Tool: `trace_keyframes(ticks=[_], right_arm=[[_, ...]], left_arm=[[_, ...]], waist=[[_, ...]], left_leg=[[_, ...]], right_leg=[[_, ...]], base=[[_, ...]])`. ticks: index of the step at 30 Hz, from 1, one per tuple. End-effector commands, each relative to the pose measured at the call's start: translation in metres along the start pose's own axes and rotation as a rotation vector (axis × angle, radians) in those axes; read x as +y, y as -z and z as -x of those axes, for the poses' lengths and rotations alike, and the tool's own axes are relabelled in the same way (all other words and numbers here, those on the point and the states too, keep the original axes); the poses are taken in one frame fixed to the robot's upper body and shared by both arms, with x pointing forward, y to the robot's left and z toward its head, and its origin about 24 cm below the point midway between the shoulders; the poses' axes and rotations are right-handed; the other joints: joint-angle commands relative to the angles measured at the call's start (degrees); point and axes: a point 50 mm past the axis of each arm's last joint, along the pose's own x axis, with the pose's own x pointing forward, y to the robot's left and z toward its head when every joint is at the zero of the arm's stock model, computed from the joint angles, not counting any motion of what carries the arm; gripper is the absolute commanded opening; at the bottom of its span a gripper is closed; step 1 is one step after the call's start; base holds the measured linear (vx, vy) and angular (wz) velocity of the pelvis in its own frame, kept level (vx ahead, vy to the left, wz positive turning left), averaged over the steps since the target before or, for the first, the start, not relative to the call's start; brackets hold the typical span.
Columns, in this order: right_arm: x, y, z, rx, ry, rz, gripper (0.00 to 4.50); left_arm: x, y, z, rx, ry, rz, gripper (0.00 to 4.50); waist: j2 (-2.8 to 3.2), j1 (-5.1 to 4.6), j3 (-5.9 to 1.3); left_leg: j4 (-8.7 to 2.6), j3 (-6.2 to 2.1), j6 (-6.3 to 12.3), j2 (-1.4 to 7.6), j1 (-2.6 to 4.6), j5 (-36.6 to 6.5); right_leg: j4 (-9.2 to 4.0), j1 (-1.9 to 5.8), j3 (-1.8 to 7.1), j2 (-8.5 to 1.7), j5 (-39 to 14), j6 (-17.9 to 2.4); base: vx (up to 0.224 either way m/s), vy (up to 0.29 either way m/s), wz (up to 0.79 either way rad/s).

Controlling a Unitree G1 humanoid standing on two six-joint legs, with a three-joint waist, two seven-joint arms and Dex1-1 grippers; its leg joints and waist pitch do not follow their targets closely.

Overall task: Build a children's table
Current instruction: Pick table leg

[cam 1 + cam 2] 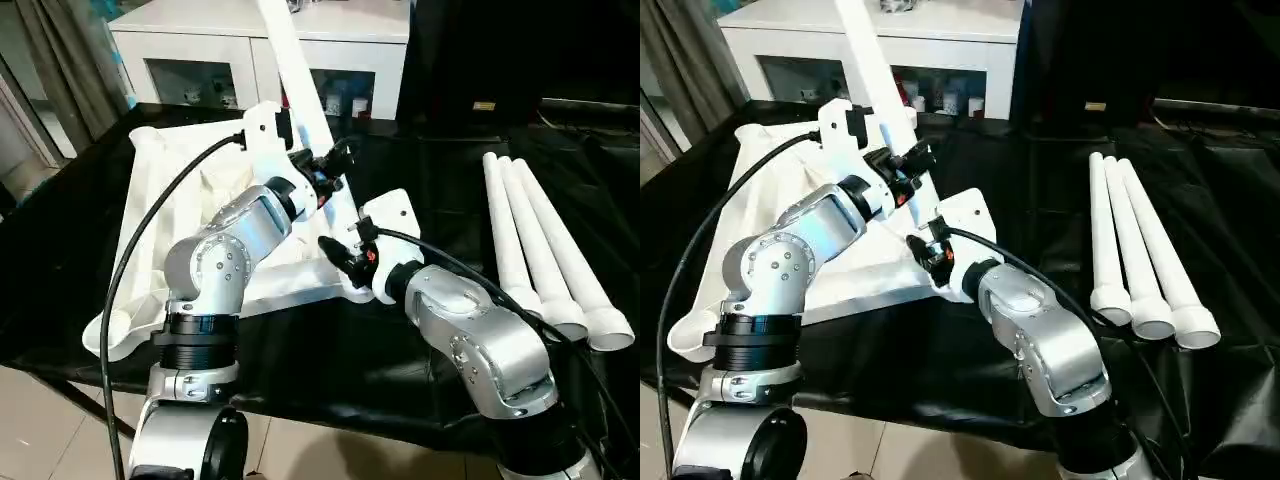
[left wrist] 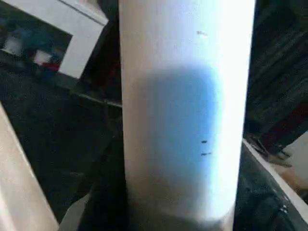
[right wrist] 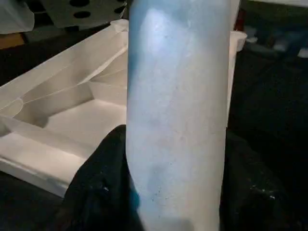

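1. Both arms of the humanoid meet at one white leg (image 1: pixel 296 70), which rises tilted from the near right corner of the upturned tabletop (image 1: pixel 170 210) lying ribbed side up on the black-draped work table (image 1: pixel 430 330).

2. The left gripper (image 1: pixel 335 160) stands with its black fingers about half apart on either side of the leg, higher up; the right gripper (image 1: pixel 340 255) has its fingers half open around the leg's base. Both wrist views look straight onto the tube, so each appears to clasp it.

3. Risk: the leg leans, and if it is not square to its corner socket it may jam or pop out when pressed. The left grip looks unsettled; a slip could let the tube topple toward the white glass-door cabinet (image 1: pixel 190 60) beyond.

4. Pushing sideways could also slide the light tabletop across the cloth.

5. Three spare legs (image 1: pixel 550 260) lie side by side, well apart at right. The left arm's black cable (image 1: pixel 150 225) loops over the tabletop and could snag.
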Motion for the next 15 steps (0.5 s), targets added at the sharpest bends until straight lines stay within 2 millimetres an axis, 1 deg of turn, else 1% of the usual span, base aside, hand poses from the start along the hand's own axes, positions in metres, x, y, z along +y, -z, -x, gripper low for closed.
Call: trace_keyframes(ticks=[1,2,3,4,5,7,8,9,10,11,12,13,14,15], right_arm=[[0.000,-0.011,0.003,-0.061,-0.042,-0.033,2.70],[-0.002,-0.013,0.007,-0.069,-0.098,-0.064,2.70],[-0.005,-0.014,0.011,-0.066,-0.138,-0.068,2.94],[-0.007,-0.014,0.013,-0.064,-0.165,-0.069,3.03],[-0.012,-0.015,0.019,-0.056,-0.216,-0.065,3.06],[-0.021,-0.015,0.030,-0.043,-0.300,-0.068,3.06],[-0.027,-0.014,0.037,-0.032,-0.340,-0.081,3.06],[-0.027,-0.014,0.037,-0.032,-0.340,-0.081,3.06],[-0.033,-0.015,0.043,-0.023,-0.379,-0.101,3.06],[-0.036,-0.015,0.046,-0.020,-0.402,-0.113,3.06],[-0.040,-0.016,0.050,-0.014,-0.434,-0.131,3.06],[-0.044,-0.017,0.054,-0.007,-0.465,-0.152,3.06],[-0.047,-0.019,0.057,-0.006,-0.493,-0.167,3.06],[-0.049,-0.019,0.060,0.009,-0.523,-0.178,3.06]], left_arm=[[0.002,-0.005,0.002,-0.008,0.015,-0.005,1.93],[-0.002,-0.006,0.003,0.004,0.070,-0.018,1.93],[-0.004,-0.006,0.004,0.015,0.116,-0.034,1.90],[-0.006,-0.005,0.004,0.024,0.146,-0.044,1.89],[-0.010,-0.005,0.006,0.048,0.215,-0.068,1.88],[-0.015,-0.004,0.010,0.090,0.322,-0.098,1.87],[-0.017,-0.004,0.013,0.117,0.392,-0.118,1.87],[-0.017,-0.004,0.013,0.117,0.392,-0.118,1.87],[-0.020,-0.004,0.015,0.145,0.462,-0.130,1.86],[-0.021,-0.004,0.017,0.159,0.500,-0.132,1.86],[-0.023,-0.004,0.019,0.180,0.560,-0.130,1.86],[-0.027,-0.005,0.023,0.198,0.632,-0.121,1.86],[-0.030,-0.006,0.026,0.209,0.695,-0.117,1.86],[-0.036,-0.009,0.030,0.213,0.784,-0.102,1.86]], waist=[[0.00,-0.15,-4.31],[0.04,-0.18,-4.31],[0.02,-0.15,-4.31],[0.03,-0.08,-4.36],[-0.09,-0.03,-4.36],[-0.03,0.25,-4.43],[-0.22,0.50,-4.47],[-0.18,0.62,-4.46],[-0.17,0.71,-4.44],[-0.33,0.90,-4.53],[-0.28,0.91,-4.49],[-0.30,0.97,-4.47],[-0.45,0.92,-4.42],[-0.41,0.99,-4.44]], left_leg=[[-4.06,-1.06,-0.07,2.10,0.46,-5.8],[-4.09,-1.11,0.25,2.13,0.48,-5.9],[-4.11,-1.15,0.33,2.17,0.53,-5.8],[-4.03,-1.13,0.57,2.18,0.57,-5.2],[-4.01,-1.08,0.80,2.23,0.65,-5.1],[-3.89,-0.99,1.41,2.29,0.65,-4.1],[-3.83,-0.94,1.85,2.25,0.61,-3.8],[-3.77,-0.93,2.08,2.22,0.56,-3.6],[-3.73,-0.86,2.29,2.31,0.48,-3.1],[-3.68,-0.84,2.85,2.22,0.46,-2.9],[-3.68,-0.83,2.85,2.34,0.49,-2.9],[-3.63,-0.73,3.10,2.21,0.56,-3.2],[-3.66,-0.71,3.18,2.22,0.50,-3.3],[-3.66,-0.75,3.14,2.24,0.52,-3.4]], right_leg=[[-3.91,3.64,2.83,-4.03,-7.6,-8.3],[-3.91,3.68,2.82,-4.11,-7.6,-8.3],[-3.90,3.73,2.79,-4.04,-7.5,-8.2],[-3.76,3.71,2.84,-4.06,-6.9,-8.2],[-3.74,3.73,2.82,-3.96,-6.5,-8.4],[-3.56,3.66,2.89,-4.02,-5.5,-8.8],[-3.48,3.84,2.93,-4.08,-5.2,-9.3],[-3.40,3.81,2.94,-4.11,-5.1,-9.6],[-3.43,3.73,2.92,-4.23,-4.9,-10.3],[-3.33,3.95,2.91,-4.32,-5.2,-10.7],[-3.30,3.77,2.91,-4.27,-5.4,-10.9],[-3.48,3.82,2.88,-4.26,-6.4,-11.2],[-3.54,3.81,2.86,-4.23,-6.9,-11.4],[-3.55,3.87,2.83,-4.32,-7.4,-11.5]], base=[[0.000,0.000,0.00],[0.000,0.000,0.00],[0.000,0.000,0.00],[0.000,0.000,0.00],[0.000,0.000,0.00],[0.000,0.000,0.00],[0.000,0.000,0.00],[0.000,0.000,0.00],[0.000,0.000,0.00],[0.000,0.000,0.00],[0.000,0.000,0.00],[0.000,0.000,0.00],[0.000,0.000,0.00],[0.000,0.000,0.00]])
